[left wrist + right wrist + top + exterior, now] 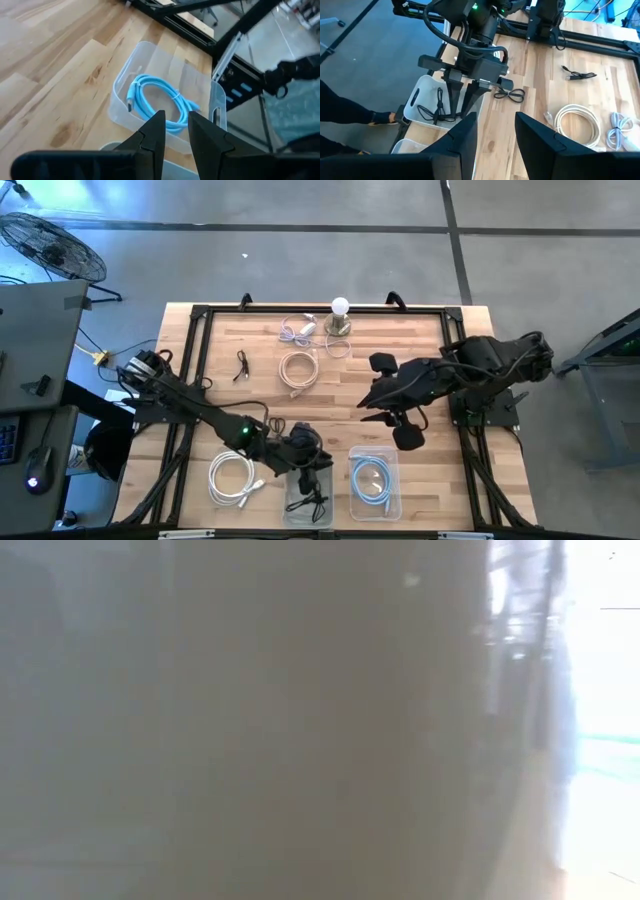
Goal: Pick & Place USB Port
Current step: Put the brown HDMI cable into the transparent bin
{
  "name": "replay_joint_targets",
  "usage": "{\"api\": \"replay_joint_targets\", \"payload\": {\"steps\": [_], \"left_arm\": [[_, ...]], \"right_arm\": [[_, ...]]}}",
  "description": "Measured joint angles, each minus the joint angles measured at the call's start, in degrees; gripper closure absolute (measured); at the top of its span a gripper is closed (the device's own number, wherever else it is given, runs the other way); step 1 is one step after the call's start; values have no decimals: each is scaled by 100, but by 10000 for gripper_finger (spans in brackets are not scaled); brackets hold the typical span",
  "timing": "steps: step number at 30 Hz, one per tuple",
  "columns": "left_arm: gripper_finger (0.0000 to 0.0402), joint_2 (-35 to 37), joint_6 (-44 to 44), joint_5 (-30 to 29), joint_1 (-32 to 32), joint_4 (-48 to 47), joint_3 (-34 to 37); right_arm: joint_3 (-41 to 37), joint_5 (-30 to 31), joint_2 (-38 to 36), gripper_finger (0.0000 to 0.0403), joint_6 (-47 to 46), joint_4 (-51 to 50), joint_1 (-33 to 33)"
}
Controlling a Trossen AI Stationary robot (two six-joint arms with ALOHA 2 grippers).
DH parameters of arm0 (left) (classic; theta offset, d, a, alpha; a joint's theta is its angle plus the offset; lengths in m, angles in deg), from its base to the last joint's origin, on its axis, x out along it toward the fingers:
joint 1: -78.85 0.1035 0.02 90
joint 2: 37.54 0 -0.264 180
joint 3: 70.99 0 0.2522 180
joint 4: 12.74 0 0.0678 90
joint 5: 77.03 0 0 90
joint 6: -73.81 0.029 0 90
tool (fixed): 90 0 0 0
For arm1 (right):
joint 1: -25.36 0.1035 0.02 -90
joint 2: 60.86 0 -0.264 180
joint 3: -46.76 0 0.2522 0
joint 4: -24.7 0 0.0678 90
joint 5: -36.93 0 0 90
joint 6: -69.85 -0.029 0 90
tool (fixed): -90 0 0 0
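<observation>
At the near edge of the table sit two clear bins side by side. The left one, the bin with black cables, has the left gripper poised right over it, fingers parted only by a narrow gap with nothing pinched between them. From the right wrist view a black cable lies coiled inside that bin, and another black cable rests on the wood just beside the gripper. The neighbouring bin holds a light blue cable. Left of the bins lies a white coiled cable.

Further in, the right gripper hangs above the middle of the table, its fingers spread apart and empty.

Beyond it lie a cream coiled cable, a small black cable, a white adapter cable and a bulb on a stand near the far edge.
</observation>
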Motion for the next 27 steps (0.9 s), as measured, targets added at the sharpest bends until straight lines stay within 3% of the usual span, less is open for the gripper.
{"api": "replay_joint_targets", "payload": {"steps": [6,10,17,23,27], "left_arm": [[318,94,1211,660,372,-78,2],[318,391,2116,712,642,-391,-2],[318,1460,3612,-178,1067,-2071,-4],[318,2371,4219,-869,1453,-3270,-4],[318,2748,4354,-956,1722,-3999,-2]], "right_arm": [[0,154,0,279,-62,0,75],[0,139,-3,279,-213,-32,75],[0,135,-11,279,-487,-107,75],[0,237,-12,279,-745,-111,75],[0,431,-13,279,-932,-107,75]]}}
